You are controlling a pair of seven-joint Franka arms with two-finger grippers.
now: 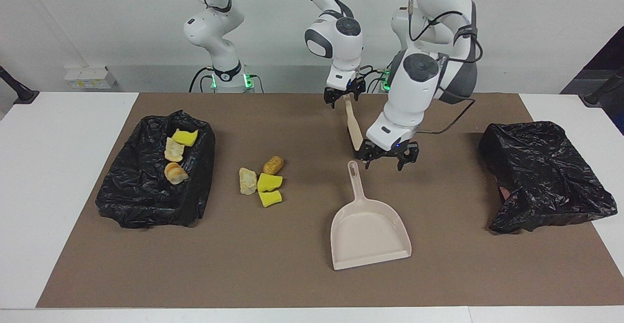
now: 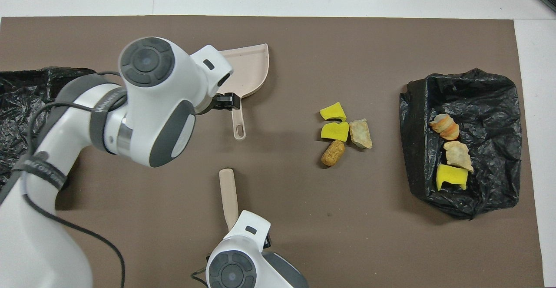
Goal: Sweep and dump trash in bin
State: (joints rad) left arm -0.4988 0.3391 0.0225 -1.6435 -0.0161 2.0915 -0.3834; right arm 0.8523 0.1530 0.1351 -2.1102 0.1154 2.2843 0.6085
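Right gripper: we see the right gripper (image 1: pixel 345 95) open above one end of a pale wooden spatula-like sweeper (image 1: pixel 353 127), which lies on the brown mat (image 1: pixel 292 274) on the bench.
Left gripper: the left gripper (image 1: pixel 386 156) hovers with its fingers spread well above the dustpan (image 1: pixel 369 228), beside the handle's tip, holding nothing.
Trash on the mat: we count four loose pieces (image 1: pixel 263 180), two yellow sponge chunks, a tan piece and a brown bread-like lump, huddled between the dustpan and the bin at the right arm's end.
Trash already binned: three pieces (image 2: pixel 449 151) lie in that black-lined bin (image 1: pixel 146 206).
Other bin: a second black-lined bin (image 1: pixel 546 177) sits at the left arm's end, contents hidden.
Dustpan axis: it runs nearer-to-farther, handle toward the robots, open mouth facing away from them.
Risk, grasp: we judge the gripper could close beside the thin handle, or nudge the pan askew.
Risk, sweep: the mouth does not face the pile, so without turning the pan the sweeper would scatter the light lumps.
Risk, arms: both grippers are near each other and could clash.
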